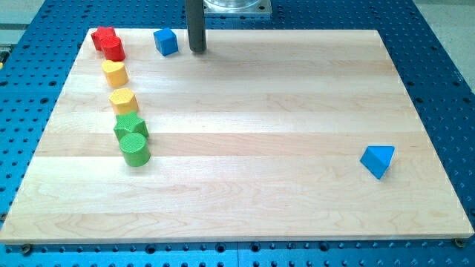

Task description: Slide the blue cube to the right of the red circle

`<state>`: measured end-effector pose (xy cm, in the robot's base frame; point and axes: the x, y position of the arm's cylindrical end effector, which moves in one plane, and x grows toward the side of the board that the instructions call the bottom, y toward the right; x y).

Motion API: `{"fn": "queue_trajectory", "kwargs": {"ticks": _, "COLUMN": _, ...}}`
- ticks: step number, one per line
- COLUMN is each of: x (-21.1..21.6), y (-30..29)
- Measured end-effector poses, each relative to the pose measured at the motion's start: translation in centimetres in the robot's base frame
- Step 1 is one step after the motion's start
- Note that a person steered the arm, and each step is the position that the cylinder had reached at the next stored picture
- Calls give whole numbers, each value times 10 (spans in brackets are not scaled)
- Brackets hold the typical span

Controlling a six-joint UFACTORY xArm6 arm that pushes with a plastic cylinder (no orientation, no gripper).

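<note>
The blue cube sits near the top edge of the wooden board, toward the view's left, a short way to the view's right of the red circle, with bare wood between them. The red circle is a short cylinder that touches a second red block of uneven outline, just up and to the left of it. My tip rests on the board just to the view's right of the blue cube, close beside it but with a narrow gap showing. I have no fingers to open or close, only the dark rod.

Below the red circle a line of blocks runs down the board's left side: a yellow block, then a second yellow block, then a green block touching a green cylinder. Well apart from the red circle, near the board's lower right, lies a blue triangular block.
</note>
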<state>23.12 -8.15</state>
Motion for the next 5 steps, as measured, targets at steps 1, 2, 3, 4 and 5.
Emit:
{"fn": "queue_trajectory", "kwargs": {"ticks": 1, "x": -8, "y": -46}}
{"fn": "queue_trajectory", "kwargs": {"ticks": 2, "x": -8, "y": -81}}
{"fn": "queue_trajectory", "kwargs": {"ticks": 3, "x": -8, "y": -85}}
{"fn": "queue_trajectory", "kwargs": {"ticks": 4, "x": -3, "y": -85}}
{"fn": "queue_trajectory", "kwargs": {"ticks": 5, "x": 5, "y": -20}}
